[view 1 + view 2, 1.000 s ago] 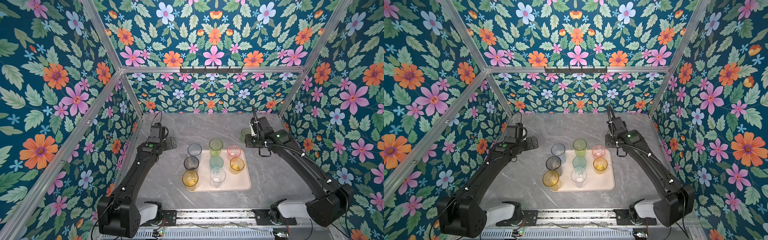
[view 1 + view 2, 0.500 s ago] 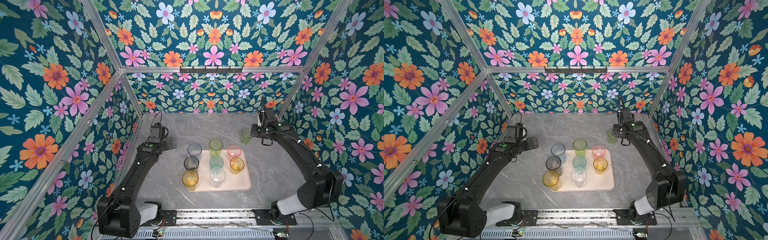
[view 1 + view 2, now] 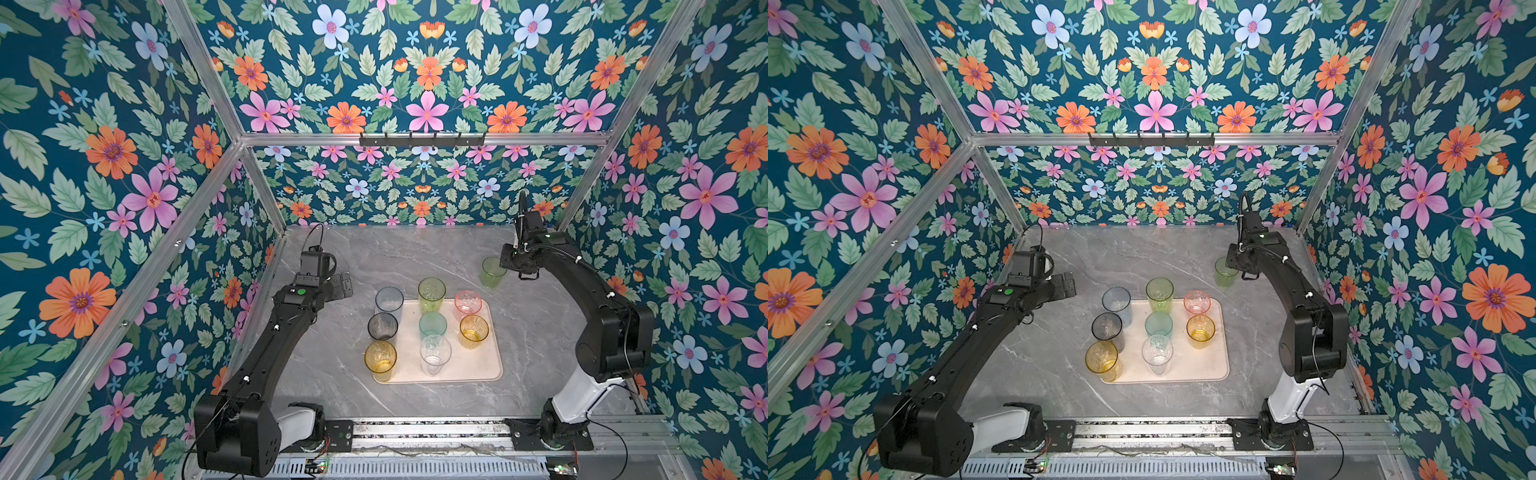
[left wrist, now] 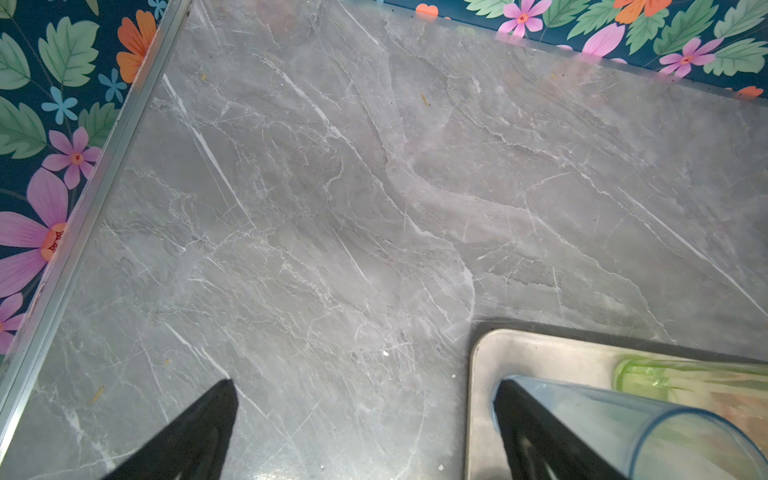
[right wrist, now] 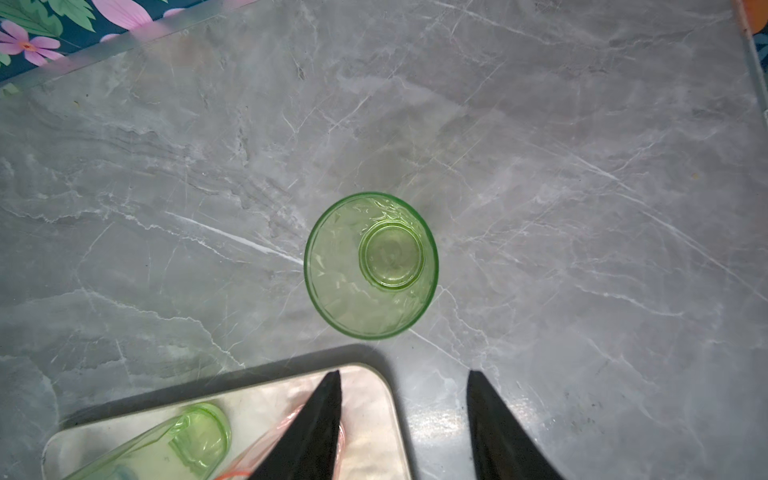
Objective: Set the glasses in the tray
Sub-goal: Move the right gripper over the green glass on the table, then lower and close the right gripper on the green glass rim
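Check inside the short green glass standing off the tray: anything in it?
Nothing: the right wrist view looks straight into the short green glass, and only its round base shows. Nothing covers its mouth. It stands on bare tabletop beside the tray.

The tray (image 3: 478, 365) is pink-beige, the table (image 3: 415, 257) grey-veined.

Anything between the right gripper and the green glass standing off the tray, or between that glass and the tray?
Nothing visible: bare table lies between the right gripper and the green glass, and between it and the tray, whose nearest corner holds the pink glass.
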You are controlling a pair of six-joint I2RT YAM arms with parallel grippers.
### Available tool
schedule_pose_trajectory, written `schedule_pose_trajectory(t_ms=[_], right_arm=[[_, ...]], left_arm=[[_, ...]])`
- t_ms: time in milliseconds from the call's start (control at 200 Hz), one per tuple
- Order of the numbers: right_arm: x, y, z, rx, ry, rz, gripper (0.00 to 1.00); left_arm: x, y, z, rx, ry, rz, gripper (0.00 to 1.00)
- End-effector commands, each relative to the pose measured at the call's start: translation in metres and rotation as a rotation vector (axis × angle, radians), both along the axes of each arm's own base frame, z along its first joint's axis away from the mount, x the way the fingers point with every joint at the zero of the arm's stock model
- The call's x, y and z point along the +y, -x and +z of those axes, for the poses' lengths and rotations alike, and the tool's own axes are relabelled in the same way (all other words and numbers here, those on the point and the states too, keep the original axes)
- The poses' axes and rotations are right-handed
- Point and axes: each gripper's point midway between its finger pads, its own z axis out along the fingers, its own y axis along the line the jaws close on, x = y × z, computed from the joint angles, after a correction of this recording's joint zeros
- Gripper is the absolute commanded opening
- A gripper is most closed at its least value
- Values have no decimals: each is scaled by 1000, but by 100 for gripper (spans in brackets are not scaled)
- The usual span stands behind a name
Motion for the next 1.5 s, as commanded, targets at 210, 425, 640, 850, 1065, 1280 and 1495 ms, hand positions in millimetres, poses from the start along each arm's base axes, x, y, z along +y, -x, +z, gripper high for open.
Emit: schedule_pose_trajectory(t_ms=[210, 425, 640, 850, 1065, 1280, 1495], right_arm=[[-1, -11, -20, 52, -31, -15, 50], [-6, -13, -37, 96, -34, -25, 50], [-8, -15, -48, 120, -33, -33, 50], [-10, -15, -56, 138, -31, -35, 49], [-11, -16, -65, 156, -31, -38, 45], [-10, -17, -73, 169, -32, -34, 40], [-10, -19, -79, 181, -29, -32, 35]], left_arm=[[2, -1, 3, -7, -9, 7, 100], [2, -1, 3, -6, -10, 7, 99], [2, -1, 3, -7, -9, 7, 100], [2, -1, 3, -6, -9, 7, 100], [2, -1, 3, -7, -6, 5, 99], [1, -1, 4, -7, -5, 1, 99], [1, -1, 3, -5, -5, 1, 99]])
